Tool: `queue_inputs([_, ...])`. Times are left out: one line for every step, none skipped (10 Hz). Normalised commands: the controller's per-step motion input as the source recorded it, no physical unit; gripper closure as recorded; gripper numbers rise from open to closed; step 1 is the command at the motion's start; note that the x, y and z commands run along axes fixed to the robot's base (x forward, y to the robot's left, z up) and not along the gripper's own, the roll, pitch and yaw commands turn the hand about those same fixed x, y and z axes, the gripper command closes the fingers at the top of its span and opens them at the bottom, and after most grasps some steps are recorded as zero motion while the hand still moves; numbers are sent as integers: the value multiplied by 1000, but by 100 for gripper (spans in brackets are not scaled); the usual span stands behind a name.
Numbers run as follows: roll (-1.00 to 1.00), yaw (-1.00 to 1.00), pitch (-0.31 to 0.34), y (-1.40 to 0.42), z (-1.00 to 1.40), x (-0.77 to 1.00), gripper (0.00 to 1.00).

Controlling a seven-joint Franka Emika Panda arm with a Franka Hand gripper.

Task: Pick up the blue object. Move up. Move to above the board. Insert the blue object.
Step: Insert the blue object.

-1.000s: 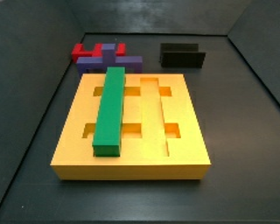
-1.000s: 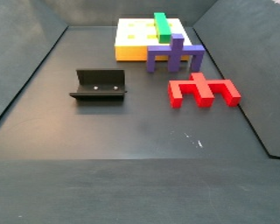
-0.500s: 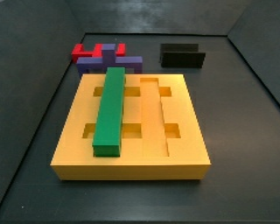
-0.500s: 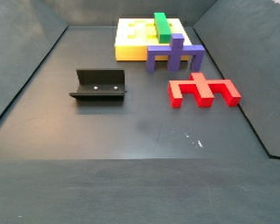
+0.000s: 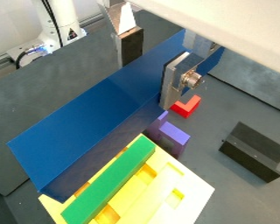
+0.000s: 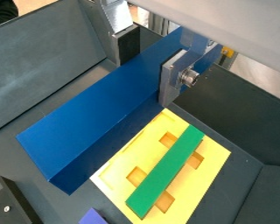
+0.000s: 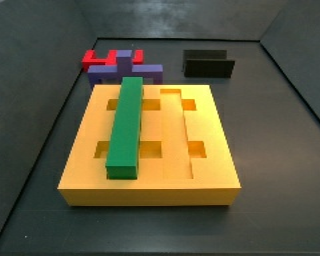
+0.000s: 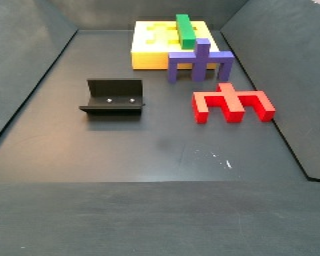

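Observation:
My gripper (image 5: 152, 66) is shut on the blue object (image 5: 101, 127), a long navy bar held level between the silver fingers; it also shows in a wrist view (image 6: 108, 114) with the gripper (image 6: 150, 61). The bar hangs high above the board (image 5: 195, 197), the yellow-orange slotted slab, which lies below the bar's end in a wrist view (image 6: 122, 175). Both side views show the board (image 7: 83, 175) (image 8: 149, 62). The gripper and the blue object are out of view in both side views.
A green bar (image 7: 127, 125) (image 8: 186, 30) lies in one groove of the board. A purple block (image 7: 123, 70) (image 8: 200, 62) and a red piece (image 7: 99, 58) (image 8: 232, 103) sit just beyond the board. The fixture (image 7: 210, 64) (image 8: 113, 97) stands on the dark floor.

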Motion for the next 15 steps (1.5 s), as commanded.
queue_inputs([-34,0,-134,0,-800,274,100])
queue_inputs([0,120,-131,-49,-969,234,100])
queue_inputs([0,286,-76,-129,-1000,211,100])
queue_inputs([0,286,-81,-171,-1000,220,100])
queue_inputs([0,231,-110,-217,-1000,249,100])
queue_inputs([0,183,-139,-231,-974,280,100])
queue_inputs([53,3,-161,-297,-929,311,100])
queue_inputs([86,0,-166,-354,-900,343,100])
queue_inputs([86,-29,-167,-140,-891,160,100])
queue_inputs([96,-23,-191,-100,-831,111,100])
queue_inputs([103,0,-206,-46,-766,131,100])
queue_inputs([124,0,-203,0,-737,123,100])
queue_inputs([131,0,-187,0,-757,74,100])
queue_inputs([46,0,-184,66,-803,77,100])
queue_inputs([13,0,-196,71,-791,83,100])
